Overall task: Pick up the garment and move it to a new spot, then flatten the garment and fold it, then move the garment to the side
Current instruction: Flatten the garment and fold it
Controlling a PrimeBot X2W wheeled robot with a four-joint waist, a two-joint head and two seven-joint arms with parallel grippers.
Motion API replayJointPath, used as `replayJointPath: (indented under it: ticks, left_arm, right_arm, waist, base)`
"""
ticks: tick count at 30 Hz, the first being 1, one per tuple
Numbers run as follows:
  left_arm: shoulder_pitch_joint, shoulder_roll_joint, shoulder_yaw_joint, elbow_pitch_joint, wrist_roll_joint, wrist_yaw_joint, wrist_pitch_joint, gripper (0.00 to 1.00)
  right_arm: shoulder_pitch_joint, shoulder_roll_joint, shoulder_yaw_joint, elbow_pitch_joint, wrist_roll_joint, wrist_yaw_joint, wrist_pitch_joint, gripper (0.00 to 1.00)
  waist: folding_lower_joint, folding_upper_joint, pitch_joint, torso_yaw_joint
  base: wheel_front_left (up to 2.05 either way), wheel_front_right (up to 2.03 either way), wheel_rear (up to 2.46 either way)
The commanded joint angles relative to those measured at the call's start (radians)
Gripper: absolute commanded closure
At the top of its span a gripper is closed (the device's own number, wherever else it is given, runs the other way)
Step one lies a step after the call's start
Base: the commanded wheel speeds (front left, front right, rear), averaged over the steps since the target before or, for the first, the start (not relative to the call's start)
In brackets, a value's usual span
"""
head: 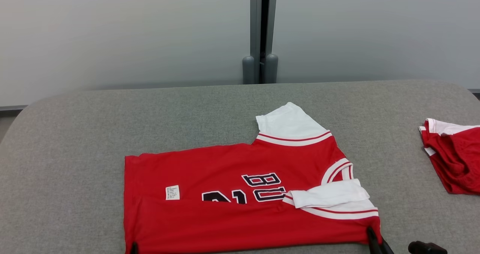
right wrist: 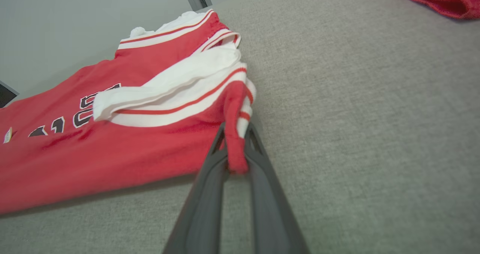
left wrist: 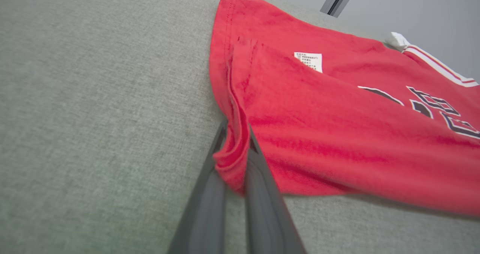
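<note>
So the red jersey (head: 240, 212) is lying on the grey surface (head: 75, 152), low in the head view around 6 o'clock, hem end pointing to 9 o'clock and collar end to 3 o'clock. The near long edge looks folded up over the front, hiding the lower part of the printed number. One white sleeve (head: 326, 194) is tucked across the chest, and the other one (head: 287, 122) sticks out toward 12 o'clock. The left gripper (left wrist: 236, 134) is clamped on the hem corner at the jersey's 7 o'clock, with red cloth bunched between its fingers. The right gripper (right wrist: 236, 134) is pinching the corner at 5 o'clock, right by the striped trim. There's a small white label (head: 172, 192) on the red. A second crumpled red garment (head: 455, 160) sits over at 3 o'clock, well apart.
</note>
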Motion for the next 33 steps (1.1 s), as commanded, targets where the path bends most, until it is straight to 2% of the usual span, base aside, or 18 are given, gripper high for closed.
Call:
replayJointPath:
  ticks: [1,5,6,7,11,15,24,33]
  left_arm:
    - [0.005,0.002,0.007,-0.002,0.004,-0.001,0.000,1.00]
    - [-0.013,0.001,0.022,0.009,0.009,0.000,0.000,1.00]
    - [-0.021,0.000,0.021,0.015,0.009,0.001,0.000,0.31]
    - [-0.029,0.000,0.021,0.022,-0.002,0.001,0.000,0.00]
    - [-0.074,-0.003,0.034,0.013,-0.020,0.000,0.000,0.00]
    - [-0.173,0.026,0.005,0.020,-0.002,0.000,0.000,0.00]
    - [-0.454,0.110,-0.083,0.136,-0.053,0.000,0.053,0.00]
    - [-0.622,0.161,-0.148,0.253,-0.109,0.000,0.086,0.00]
  right_arm:
    - [0.016,-0.004,-0.003,-0.008,0.004,0.000,-0.001,1.00]
    - [0.030,-0.005,-0.003,-0.013,0.007,0.000,-0.001,1.00]
    - [0.026,-0.005,-0.001,-0.015,0.008,0.000,0.000,0.55]
    - [0.016,-0.004,0.007,-0.020,0.017,0.000,0.000,0.00]
    - [-0.023,-0.004,0.004,-0.042,-0.006,0.000,0.000,0.00]
    - [-0.092,-0.003,-0.023,-0.054,-0.058,0.000,0.000,0.00]
    - [-0.264,-0.018,0.016,-0.017,-0.099,0.000,0.000,0.00]
    - [-0.414,-0.033,0.069,0.038,-0.090,0.000,0.001,0.00]
  waist:
    - [0.0002,0.0000,0.001,0.002]
    - [0.0002,0.0000,0.004,0.004]
    - [0.0002,0.0000,0.006,0.003]
    - [0.0002,0.0000,0.007,0.003]
    - [0.0002,0.0000,0.026,0.003]
    - [0.0002,0.0000,0.075,0.011]
    - [0.0002,0.0000,0.189,0.017]
    - [0.0002,0.0000,0.284,0.004]
  base:
    - [0.00,0.00,0.00]
    - [0.00,0.00,0.00]
    - [0.00,0.00,0.00]
    - [0.00,0.00,0.00]
    - [0.00,0.00,0.00]
    - [0.00,0.00,0.00]
    - [0.00,0.00,0.00]
    - [0.00,0.00,0.00]
